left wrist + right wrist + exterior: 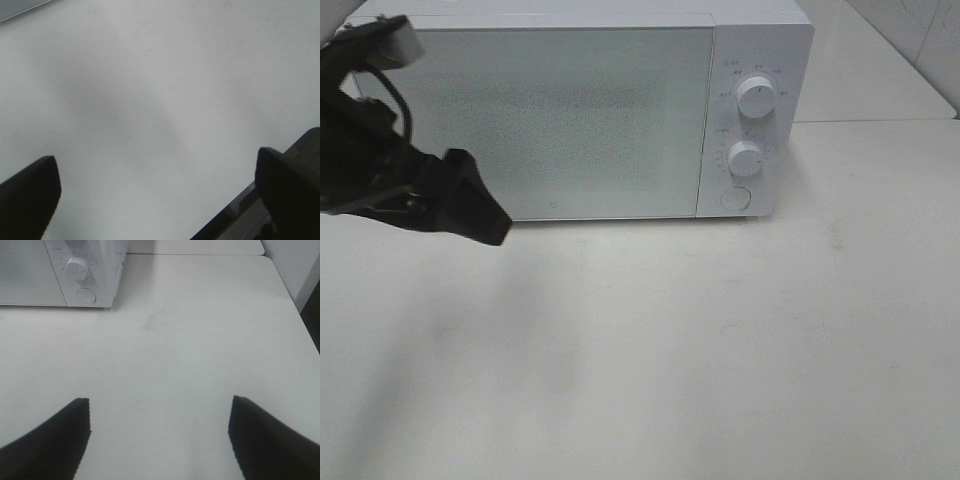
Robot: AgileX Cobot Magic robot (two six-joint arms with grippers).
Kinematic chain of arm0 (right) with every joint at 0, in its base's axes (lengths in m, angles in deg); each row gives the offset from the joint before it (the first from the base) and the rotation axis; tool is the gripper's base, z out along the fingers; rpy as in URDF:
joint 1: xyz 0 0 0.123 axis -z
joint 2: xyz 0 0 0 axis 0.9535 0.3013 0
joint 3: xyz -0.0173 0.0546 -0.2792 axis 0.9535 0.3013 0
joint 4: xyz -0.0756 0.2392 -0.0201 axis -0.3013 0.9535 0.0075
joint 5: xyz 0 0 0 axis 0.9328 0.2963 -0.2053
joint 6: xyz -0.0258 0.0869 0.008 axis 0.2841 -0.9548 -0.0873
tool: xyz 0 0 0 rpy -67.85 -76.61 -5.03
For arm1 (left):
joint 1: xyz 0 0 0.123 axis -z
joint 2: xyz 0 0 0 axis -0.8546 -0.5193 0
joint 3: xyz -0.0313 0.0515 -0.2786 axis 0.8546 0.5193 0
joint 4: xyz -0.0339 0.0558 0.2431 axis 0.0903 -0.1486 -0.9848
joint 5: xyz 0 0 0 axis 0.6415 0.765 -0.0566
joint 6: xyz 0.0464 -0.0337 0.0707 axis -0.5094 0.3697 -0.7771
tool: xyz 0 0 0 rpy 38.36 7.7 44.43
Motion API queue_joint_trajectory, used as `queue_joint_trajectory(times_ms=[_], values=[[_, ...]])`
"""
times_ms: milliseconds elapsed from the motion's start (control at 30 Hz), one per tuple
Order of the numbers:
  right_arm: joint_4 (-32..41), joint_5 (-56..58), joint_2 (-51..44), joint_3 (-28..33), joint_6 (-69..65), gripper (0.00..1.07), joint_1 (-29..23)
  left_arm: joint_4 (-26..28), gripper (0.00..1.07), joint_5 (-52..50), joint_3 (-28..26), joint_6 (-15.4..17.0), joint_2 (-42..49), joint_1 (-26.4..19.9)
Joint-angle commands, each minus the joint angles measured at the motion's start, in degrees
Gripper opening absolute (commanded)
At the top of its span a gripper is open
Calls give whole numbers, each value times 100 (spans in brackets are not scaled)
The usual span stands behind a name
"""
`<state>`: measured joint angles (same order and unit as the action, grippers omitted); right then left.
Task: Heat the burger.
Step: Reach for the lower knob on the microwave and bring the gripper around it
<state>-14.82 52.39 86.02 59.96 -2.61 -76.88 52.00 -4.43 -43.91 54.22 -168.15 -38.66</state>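
The burger is out of view in every frame. A white microwave [560, 110] stands at the back of the table with its door shut; its corner with a knob also shows in the right wrist view [95, 270]. My left gripper [480, 212] hangs at the left, in front of the microwave's lower left corner. In the left wrist view the left gripper [156, 162] is open over bare table with nothing between its fingers. My right gripper [160, 404] is open too, over bare table to the right of the microwave, and does not show in the exterior high view.
The microwave's panel carries two white knobs, upper [757, 96] and lower [746, 158], and a round button [735, 198]. The white table [670, 340] stretches in front of it. Its right edge [295, 305] runs beside a wall.
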Motion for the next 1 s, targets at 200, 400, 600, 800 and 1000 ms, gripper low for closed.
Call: queue_joint_trajectory(times_ms=[200, 400, 600, 800, 1000], values=[[0, 11, -172, 0, 34, 76, 40, -1707, 98, 802, 6, 1639, 842, -773], [0, 11, -172, 0, 34, 76, 40, -2899, 98, 1215, 258, 2664, 1478, -905], [0, 11, -172, 0, 34, 76, 40, -3065, 98, 1215, 963, 2773, 2172, -905], [0, 11, -172, 0, 34, 76, 40, -3094, 98, 1473, 1776, 2699, 3037, -905], [0, 11, -172, 0, 34, 76, 40, -3197, 98, 1478, 2131, 2681, 3495, -905]])
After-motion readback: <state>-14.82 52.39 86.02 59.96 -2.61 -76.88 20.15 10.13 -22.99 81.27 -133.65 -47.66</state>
